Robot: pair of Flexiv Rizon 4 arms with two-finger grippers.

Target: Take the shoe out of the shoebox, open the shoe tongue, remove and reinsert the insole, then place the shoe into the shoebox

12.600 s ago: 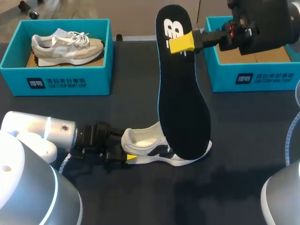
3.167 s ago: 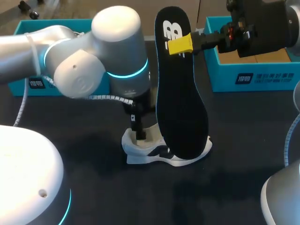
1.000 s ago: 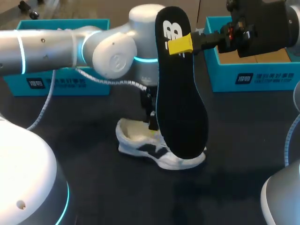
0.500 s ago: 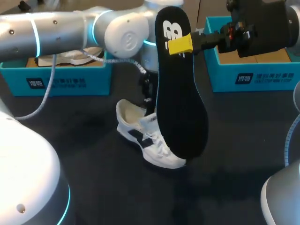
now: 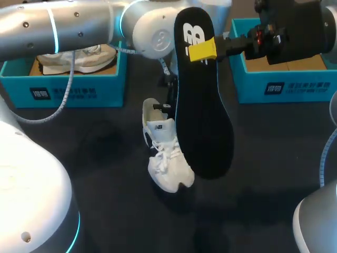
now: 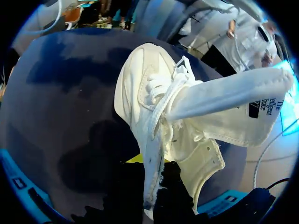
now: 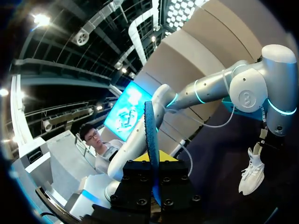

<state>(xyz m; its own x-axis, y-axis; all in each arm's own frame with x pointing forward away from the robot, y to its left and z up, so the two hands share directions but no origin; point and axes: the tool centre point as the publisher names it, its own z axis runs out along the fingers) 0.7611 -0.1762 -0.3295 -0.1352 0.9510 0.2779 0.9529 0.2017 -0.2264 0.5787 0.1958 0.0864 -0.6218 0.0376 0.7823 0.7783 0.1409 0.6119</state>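
- The step in hand looks like the reinsertion: the insole (image 5: 202, 116) is out of the shoe (image 5: 167, 158) and is not yet going back in.
- The right tool (image 5: 204, 48) is pinching the black insole near its heel end, holding it upright over the middle of the desk (image 5: 274, 158) with the toe end hanging down just right of the shoe.
- The left tool (image 6: 148, 182), reaching across from the left, is clamping the side wall of the shoe's collar between its fingers, with one yellow tip showing beside the fabric.
- The white shoe is hanging from that grip with its toe pointing toward the near edge; I cannot tell whether the toe is touching the desk.
- In the left wrist view the tongue (image 6: 229, 95) is standing folded out and away from the laces, so the mouth of the shoe is lying open.
- The right box (image 5: 287, 87) is sitting at the far right with bare cardboard showing inside, and the left box (image 5: 63, 92) is holding a second shoe (image 5: 79, 60).
- The next move, as I judge it, is calling for the insole's toe end to come down into the open mouth while the left tool is steadying the shoe.
- The insole is long and flexible, so its tip is likely needing a shallow angle to slide forward under the laces rather than buckling at the collar.
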